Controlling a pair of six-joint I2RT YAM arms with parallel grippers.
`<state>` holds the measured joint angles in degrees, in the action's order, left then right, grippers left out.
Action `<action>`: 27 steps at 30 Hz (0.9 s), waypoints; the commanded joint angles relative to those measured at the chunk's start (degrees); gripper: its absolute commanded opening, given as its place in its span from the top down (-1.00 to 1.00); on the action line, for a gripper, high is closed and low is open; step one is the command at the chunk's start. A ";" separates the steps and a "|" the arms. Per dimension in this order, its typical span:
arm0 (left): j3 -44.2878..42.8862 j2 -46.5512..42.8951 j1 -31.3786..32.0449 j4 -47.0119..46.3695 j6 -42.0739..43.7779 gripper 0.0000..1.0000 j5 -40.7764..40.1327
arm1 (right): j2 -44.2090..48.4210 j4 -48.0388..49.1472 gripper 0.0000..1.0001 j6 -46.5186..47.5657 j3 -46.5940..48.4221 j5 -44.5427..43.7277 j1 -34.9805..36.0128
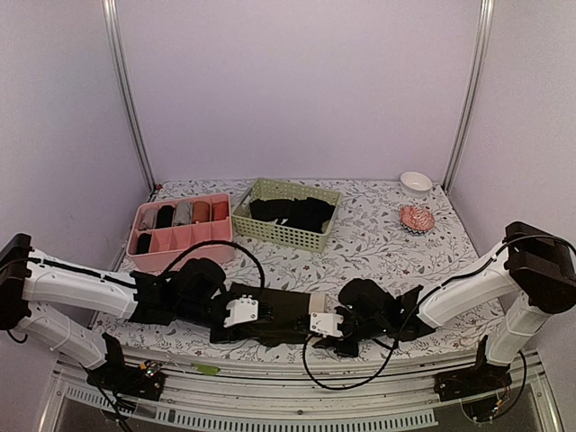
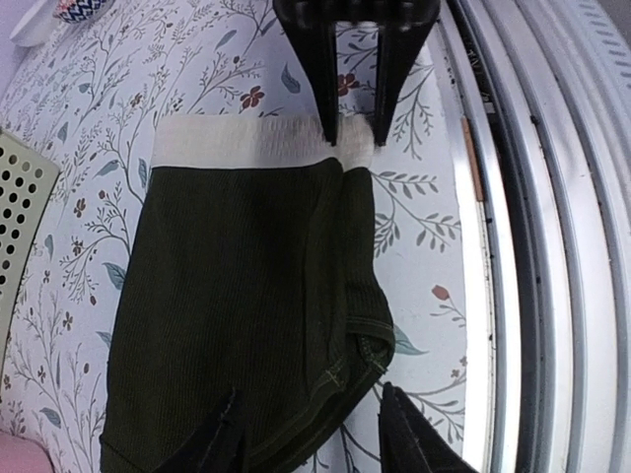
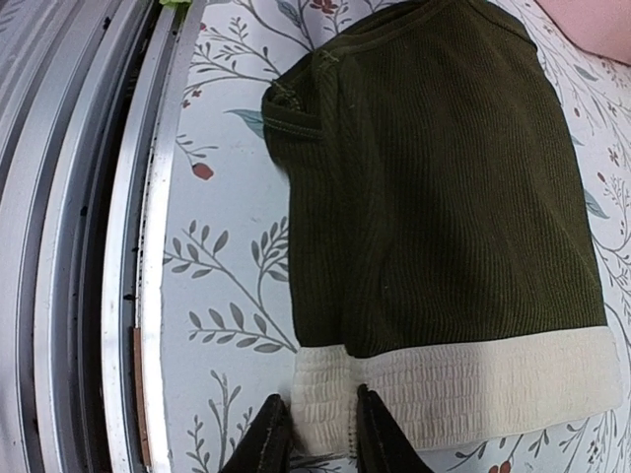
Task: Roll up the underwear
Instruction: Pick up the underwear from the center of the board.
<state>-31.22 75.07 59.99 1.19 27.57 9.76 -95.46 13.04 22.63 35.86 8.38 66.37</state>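
Note:
The underwear point(image 1: 281, 313) lies flat near the table's front edge: dark cloth with a cream waistband at its right end, and its near long side folded over. In the left wrist view it point(image 2: 237, 325) fills the middle. My left gripper point(image 2: 311, 440) is open at the leg-hem end, one finger point(image 2: 219, 445) over the cloth and the other point(image 2: 406, 434) over the table. My right gripper point(image 3: 320, 440) is closing on the folded near corner of the waistband point(image 3: 463, 384), and it also shows in the left wrist view point(image 2: 352, 89). In the top view the left gripper point(image 1: 252, 315) and right gripper point(image 1: 315, 326) face each other.
A pink divided tray point(image 1: 153, 257) with rolled cloth bundles stands at the back left. A green perforated basket point(image 1: 279, 232) of black garments is beside it. A white bowl point(image 1: 416, 182) and a red-pink object point(image 1: 417, 218) are at the back right. Metal rails point(image 3: 89, 246) run along the front edge.

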 commanded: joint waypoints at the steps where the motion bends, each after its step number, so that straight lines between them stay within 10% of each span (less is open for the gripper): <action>1: 1.09 -0.82 1.57 0.31 -0.22 0.11 0.79 | -2.13 -3.03 0.67 -1.14 1.88 -2.15 0.73; 6: 2.12 -1.32 2.72 -0.09 0.73 0.18 1.22 | -2.26 -4.06 1.00 -1.27 2.69 -3.12 0.89; 27: -1.15 8.30 5.12 -1.07 8.70 0.13 -1.49 | 0.01 -4.16 1.00 0.48 2.22 -4.27 0.89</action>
<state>-30.22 81.06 63.90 0.75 33.76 8.43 -96.05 11.27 22.76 38.02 4.84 66.81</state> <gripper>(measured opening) 0.452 0.008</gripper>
